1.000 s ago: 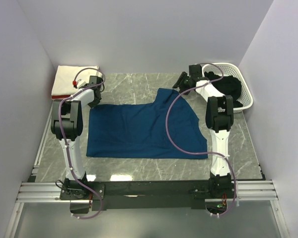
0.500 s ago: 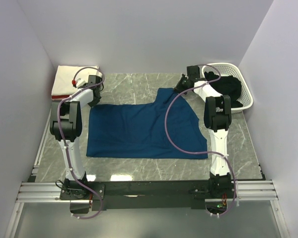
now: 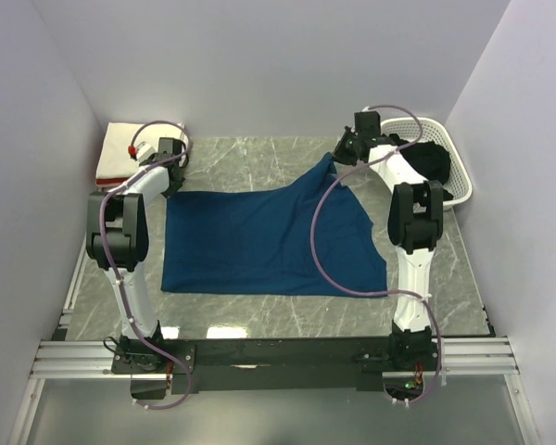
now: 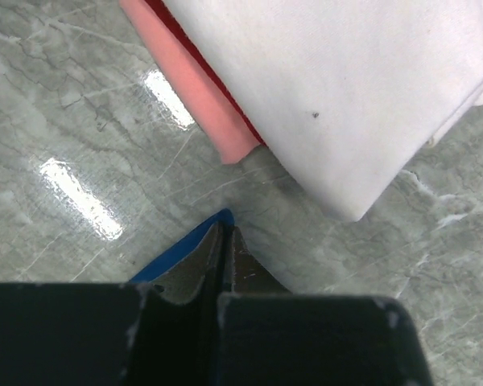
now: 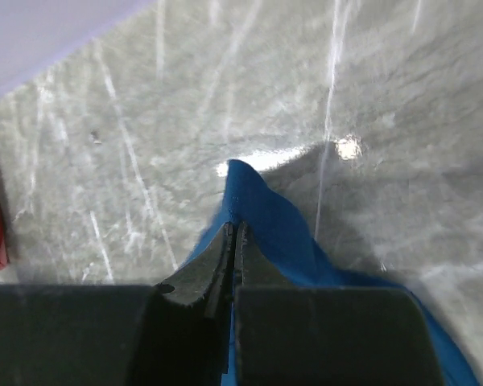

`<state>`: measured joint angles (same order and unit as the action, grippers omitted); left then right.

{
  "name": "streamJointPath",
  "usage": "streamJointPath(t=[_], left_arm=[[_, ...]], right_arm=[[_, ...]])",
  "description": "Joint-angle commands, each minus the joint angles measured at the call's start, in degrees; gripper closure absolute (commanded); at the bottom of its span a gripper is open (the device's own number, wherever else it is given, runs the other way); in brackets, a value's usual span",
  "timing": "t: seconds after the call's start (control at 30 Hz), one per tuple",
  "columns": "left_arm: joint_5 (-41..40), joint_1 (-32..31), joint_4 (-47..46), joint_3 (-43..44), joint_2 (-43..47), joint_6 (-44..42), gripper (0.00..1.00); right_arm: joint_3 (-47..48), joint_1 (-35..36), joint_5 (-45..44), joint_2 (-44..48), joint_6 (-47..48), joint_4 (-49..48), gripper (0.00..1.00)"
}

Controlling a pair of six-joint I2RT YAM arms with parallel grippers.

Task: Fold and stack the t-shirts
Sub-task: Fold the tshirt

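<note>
1. The left gripper (image 4: 225,241) and right gripper (image 5: 234,233) each held a far corner of the blue shirt (image 3: 259,241), likely to carry that edge over for a fold.
2. Both pairs of jaws were pressed together on cloth. The shirt lay spread mid-frame, its corner tips poking just past the fingertips.

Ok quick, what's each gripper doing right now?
Left gripper: shut on a corner of the blue shirt.
Right gripper: shut on another corner.

A spread t-shirt (image 3: 259,243) lies across the middle of the table (image 3: 250,158). Folded t-shirts (image 3: 128,146) sit stacked at its far left corner; a basket (image 3: 463,185) at the far right holds another t-shirt (image 3: 434,162).
</note>
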<state>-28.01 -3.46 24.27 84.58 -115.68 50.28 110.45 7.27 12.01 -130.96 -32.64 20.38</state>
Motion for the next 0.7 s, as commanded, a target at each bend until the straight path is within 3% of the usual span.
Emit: streamJointPath(t=[0.0,0.37,0.67], left_arm=[[0.7,0.4,-1.5,-0.4,3.4,-0.9,0.99],[2.2,0.7,-2.9,-2.7,6.2,-0.8,0.99],[4.4,0.8,-5.9,-9.9,12.7,0.8,0.99]], right_arm=[[-1.4,0.6,-4.4,7.3,3.7,-1.0,1.00],[-11.3,2.8,-13.2,15.4,7.0,0.3,1.00],[-19.7,7.4,-23.3,23.5,6.1,5.3,1.00]])
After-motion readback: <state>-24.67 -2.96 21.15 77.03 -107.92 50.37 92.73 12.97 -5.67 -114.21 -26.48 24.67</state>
